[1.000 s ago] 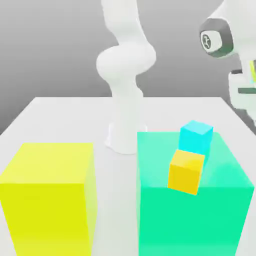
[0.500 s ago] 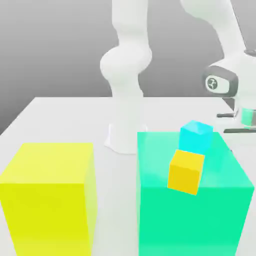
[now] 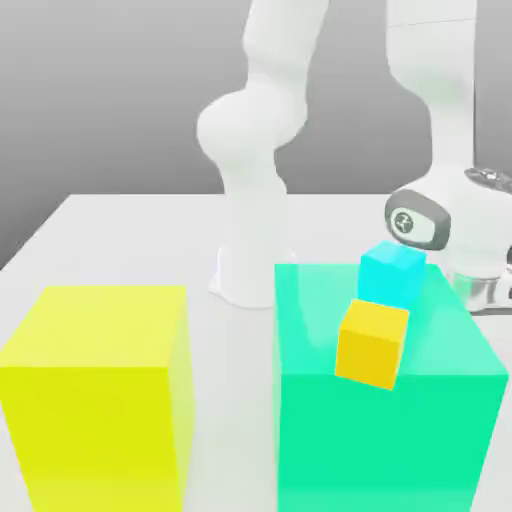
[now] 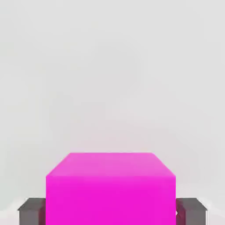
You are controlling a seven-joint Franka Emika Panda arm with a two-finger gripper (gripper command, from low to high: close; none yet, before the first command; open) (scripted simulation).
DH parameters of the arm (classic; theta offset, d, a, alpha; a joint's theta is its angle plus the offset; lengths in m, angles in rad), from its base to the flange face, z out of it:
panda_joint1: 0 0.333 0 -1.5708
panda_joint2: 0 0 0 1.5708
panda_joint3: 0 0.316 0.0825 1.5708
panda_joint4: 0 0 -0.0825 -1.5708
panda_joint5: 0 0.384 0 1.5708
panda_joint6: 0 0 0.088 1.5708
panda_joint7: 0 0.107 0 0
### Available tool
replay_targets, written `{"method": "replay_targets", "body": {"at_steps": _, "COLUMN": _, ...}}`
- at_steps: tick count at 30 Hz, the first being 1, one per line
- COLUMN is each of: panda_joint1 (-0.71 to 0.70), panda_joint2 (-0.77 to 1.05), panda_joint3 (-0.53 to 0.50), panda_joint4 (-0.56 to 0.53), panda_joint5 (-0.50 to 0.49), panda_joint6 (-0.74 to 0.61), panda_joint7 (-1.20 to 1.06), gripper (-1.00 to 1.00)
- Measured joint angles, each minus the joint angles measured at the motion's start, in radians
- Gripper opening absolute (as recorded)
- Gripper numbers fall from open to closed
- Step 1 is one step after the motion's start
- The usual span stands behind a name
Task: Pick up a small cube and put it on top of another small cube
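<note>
On the white desk (image 3: 120, 240), at the exterior view's left, stands a big yellow block (image 3: 95, 395). Behind it and toward the middle rises the arm's white base column (image 3: 250, 240). To the right of the yellow block sits a big green block (image 3: 385, 420), with a small orange-yellow cube (image 3: 372, 343) and a small cyan cube (image 3: 392, 273) showing against its upper face; whether they rest on it or hang in front cannot be told. Farthest right, the arm's wrist (image 3: 450, 225) is low behind the green block's far right corner.

In the hand view, the small magenta cube (image 4: 110, 189) sits square between the two dark grey fingers (image 4: 31, 211), one flat face toward the camera, top face level. It is a cube, no long axis. The fingers are closed against its two opposite sides, gripping it. White desk lies beyond it.
</note>
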Motion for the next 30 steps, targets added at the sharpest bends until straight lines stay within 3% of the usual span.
{"method": "replay_targets", "body": {"at_steps": 4, "panda_joint1": 0.01, "panda_joint2": -0.015, "panda_joint3": -0.012, "panda_joint4": -0.002, "panda_joint5": -0.006, "panda_joint6": -0.011, "panda_joint7": 0.004, "gripper": -1.0}}
{"method": "replay_targets", "body": {"at_steps": 14, "panda_joint1": 0.061, "panda_joint2": -0.221, "panda_joint3": -0.116, "panda_joint4": -0.046, "panda_joint5": -0.139, "panda_joint6": -0.19, "panda_joint7": 0.121, "gripper": -1.0}}
{"method": "replay_targets", "body": {"at_steps": 23, "panda_joint1": 0.066, "panda_joint2": -0.343, "panda_joint3": -0.12, "panda_joint4": -0.044, "panda_joint5": 0.081, "panda_joint6": -0.186, "panda_joint7": 0.304, "gripper": -1.0}}
{"method": "replay_targets", "body": {"at_steps": 30, "panda_joint1": 0.016, "panda_joint2": -0.466, "panda_joint3": -0.109, "panda_joint4": -0.043, "panda_joint5": 0.1, "panda_joint6": -0.163, "panda_joint7": 0.546, "gripper": -1.0}}
